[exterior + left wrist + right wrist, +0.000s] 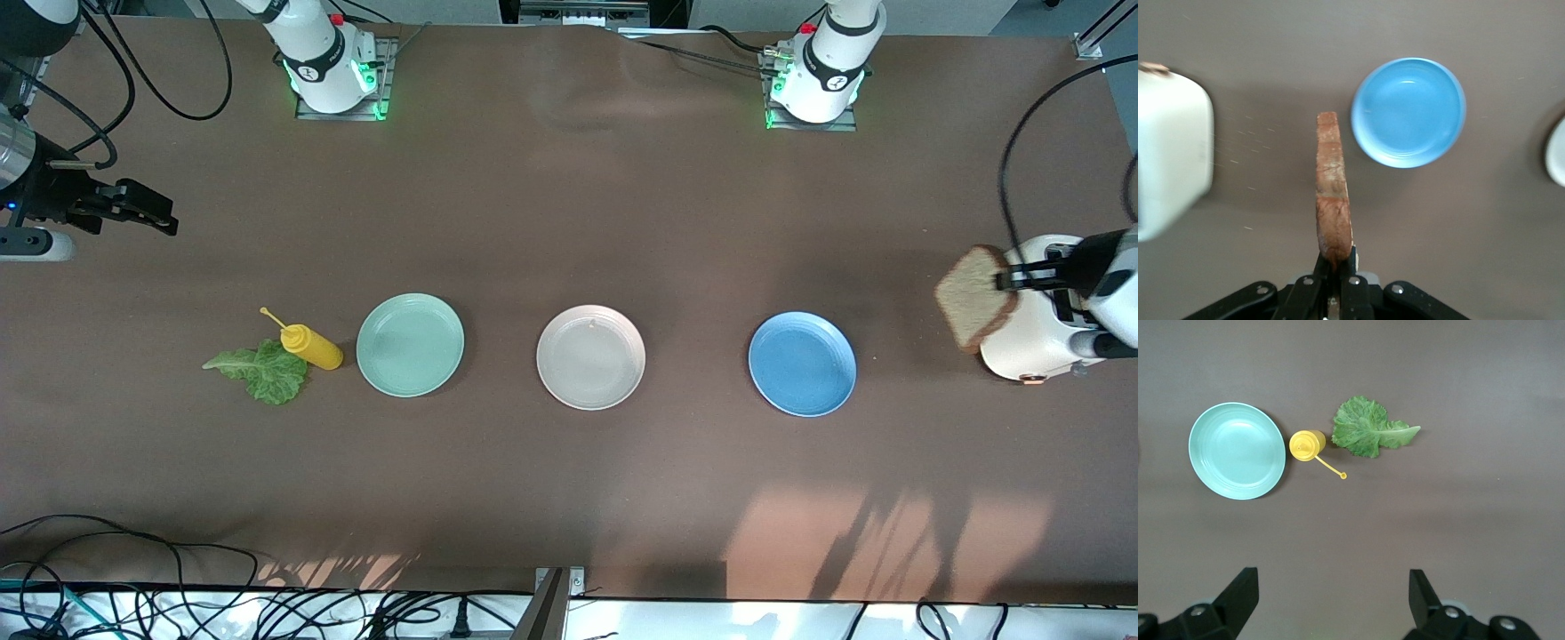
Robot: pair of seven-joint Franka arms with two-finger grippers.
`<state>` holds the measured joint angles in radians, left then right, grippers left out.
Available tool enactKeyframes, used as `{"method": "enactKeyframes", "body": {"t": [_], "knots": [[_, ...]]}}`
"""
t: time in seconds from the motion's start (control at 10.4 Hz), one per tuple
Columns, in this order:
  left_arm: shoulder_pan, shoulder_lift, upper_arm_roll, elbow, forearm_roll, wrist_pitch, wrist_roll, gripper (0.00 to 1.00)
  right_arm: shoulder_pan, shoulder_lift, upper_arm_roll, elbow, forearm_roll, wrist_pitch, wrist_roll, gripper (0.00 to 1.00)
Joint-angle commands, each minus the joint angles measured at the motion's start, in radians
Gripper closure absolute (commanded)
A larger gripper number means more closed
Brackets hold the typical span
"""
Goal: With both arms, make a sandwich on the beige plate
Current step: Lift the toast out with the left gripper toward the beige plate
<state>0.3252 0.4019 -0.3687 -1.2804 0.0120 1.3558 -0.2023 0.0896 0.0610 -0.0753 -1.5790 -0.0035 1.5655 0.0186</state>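
Note:
My left gripper (1009, 281) (1336, 261) is shut on the edge of a brown toast slice (975, 297) (1333, 190) and holds it upright in the air, over bare tabletop beside the white toaster (1036, 354) (1171, 167) at the left arm's end of the table. The beige plate (590, 357) lies bare mid-table; its rim (1557, 152) just shows in the left wrist view. A green lettuce leaf (262, 371) (1368, 428) lies flat toward the right arm's end. My right gripper (167, 220) (1331, 587) hangs open, holding nothing, above the table at that end.
A blue plate (802, 364) (1408, 111) lies between the beige plate and the toaster. A mint green plate (410, 344) (1237, 451) lies beside a yellow squeeze bottle (311, 347) (1307, 445) that rests on its side against the lettuce. Cables run along the table's front edge.

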Motion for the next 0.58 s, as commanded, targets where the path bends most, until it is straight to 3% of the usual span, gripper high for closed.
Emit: {"method": "enactKeyframes", "body": {"t": [0.0,0.19,0.48], "knots": [[-0.121,0.052,-0.002,0.021,-0.072,0.067,-0.226,1.00,-0.008,0.011,0.003,0.022,0.016,-0.007,-0.003,0.00],[-0.225,0.113,-0.002,0.021,-0.166,0.187,-0.391,1.00,-0.008,0.010,0.003,0.022,0.016,-0.005,-0.003,0.00],[-0.339,0.201,-0.002,0.021,-0.305,0.485,-0.563,1.00,-0.008,0.011,0.003,0.024,0.016,-0.005,-0.003,0.00]]}}
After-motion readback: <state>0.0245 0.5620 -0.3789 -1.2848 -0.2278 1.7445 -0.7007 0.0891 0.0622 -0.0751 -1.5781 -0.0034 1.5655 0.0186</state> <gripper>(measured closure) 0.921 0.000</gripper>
